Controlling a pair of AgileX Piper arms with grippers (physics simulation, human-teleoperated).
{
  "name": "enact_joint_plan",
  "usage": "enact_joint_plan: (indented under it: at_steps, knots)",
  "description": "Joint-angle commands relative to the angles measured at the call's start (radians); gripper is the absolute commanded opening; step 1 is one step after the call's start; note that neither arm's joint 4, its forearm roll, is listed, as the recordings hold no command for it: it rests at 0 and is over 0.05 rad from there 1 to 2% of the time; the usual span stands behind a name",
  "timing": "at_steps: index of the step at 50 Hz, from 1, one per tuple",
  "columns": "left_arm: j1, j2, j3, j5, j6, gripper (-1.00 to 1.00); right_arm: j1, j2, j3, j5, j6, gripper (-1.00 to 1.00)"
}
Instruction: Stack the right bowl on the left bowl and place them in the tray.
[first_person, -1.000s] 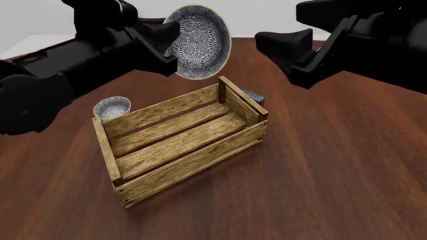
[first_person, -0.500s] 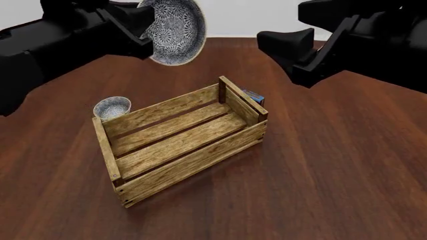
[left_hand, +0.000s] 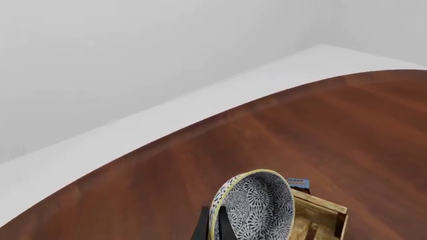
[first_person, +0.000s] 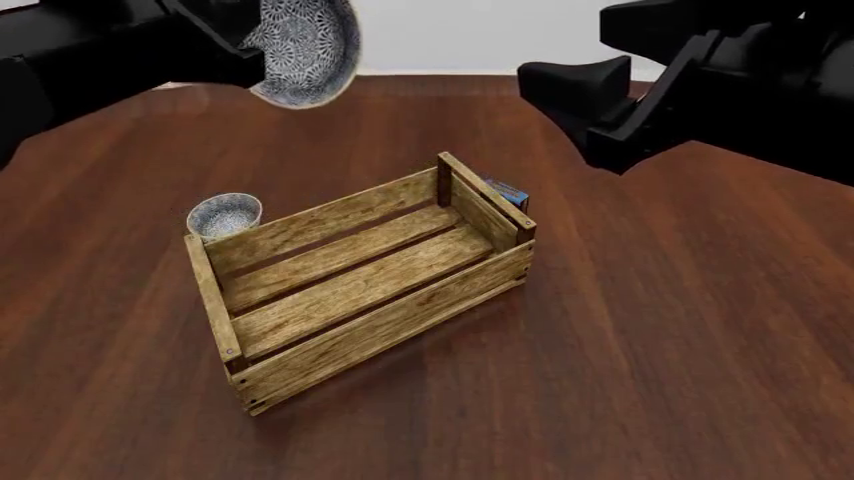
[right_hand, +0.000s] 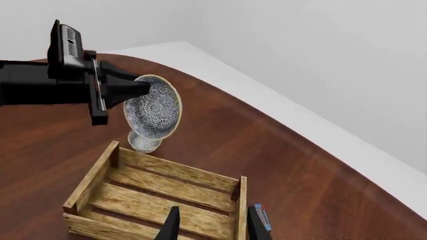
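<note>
My left gripper (first_person: 251, 48) is shut on the rim of the right bowl (first_person: 307, 45), a white bowl with a blue-grey pattern, and holds it tilted on its side high above the table's far left. In the left wrist view the bowl (left_hand: 257, 207) sits between the fingers (left_hand: 212, 227). The left bowl (first_person: 224, 215) stands on the table, just behind the far left corner of the tray (first_person: 360, 290), an empty wooden slatted crate. My right gripper (right_hand: 213, 230) is open and empty, raised above the tray's right end; it also shows in the front view (first_person: 577, 85).
A small blue box (first_person: 511, 193) lies against the outside of the tray's right end; it also shows in the right wrist view (right_hand: 262, 220). The brown wooden table (first_person: 667, 350) curves to a white floor at the back.
My left arm has carried the held bowl to the left, farther back and higher. The right arm, the tray and the left bowl have not moved.
</note>
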Motion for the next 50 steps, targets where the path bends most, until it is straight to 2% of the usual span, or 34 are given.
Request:
enact_joint_plan:
  at_steps: [1,2,3,8,10,11,18,21,28,31,37,44,50]
  knots:
    - [0.165,0.114,-0.102,0.116,-0.049,-1.00,-0.008,-0.001,0.001,0.001,0.003,1.00]
    - [0.146,0.104,-0.105,0.113,-0.040,-1.00,-0.007,-0.005,0.000,0.004,0.004,1.00]
    - [0.171,0.109,-0.111,0.120,-0.045,-1.00,-0.007,-0.006,0.000,0.004,0.003,1.00]
    - [0.179,0.147,-0.166,0.177,-0.093,-1.00,-0.012,-0.006,-0.001,0.005,0.005,1.00]
    - [0.187,0.149,-0.174,0.181,-0.083,-1.00,-0.013,-0.006,-0.001,0.005,0.006,1.00]
    - [0.189,0.163,-0.190,0.199,-0.113,-1.00,-0.013,-0.006,-0.001,0.005,0.006,1.00]
    - [0.218,0.169,-0.220,0.227,-0.106,-1.00,-0.020,-0.008,0.000,0.006,0.005,1.00]
    - [0.210,0.187,-0.240,0.257,-0.154,-1.00,-0.021,-0.011,0.000,0.007,0.005,1.00]
    - [0.249,0.233,-0.271,0.291,-0.179,-1.00,-0.024,-0.019,0.000,0.012,0.005,1.00]
    - [0.278,0.249,-0.276,0.288,-0.182,-1.00,-0.027,-0.024,0.000,0.014,0.005,1.00]
    - [0.299,0.302,-0.292,0.300,-0.259,-1.00,-0.034,-0.027,-0.001,0.015,0.005,1.00]
    - [0.332,0.356,-0.315,0.299,-0.315,-1.00,-0.035,-0.026,-0.002,0.014,0.005,1.00]
    - [0.351,0.386,-0.321,0.290,-0.336,-1.00,-0.037,-0.022,-0.001,0.011,0.006,1.00]
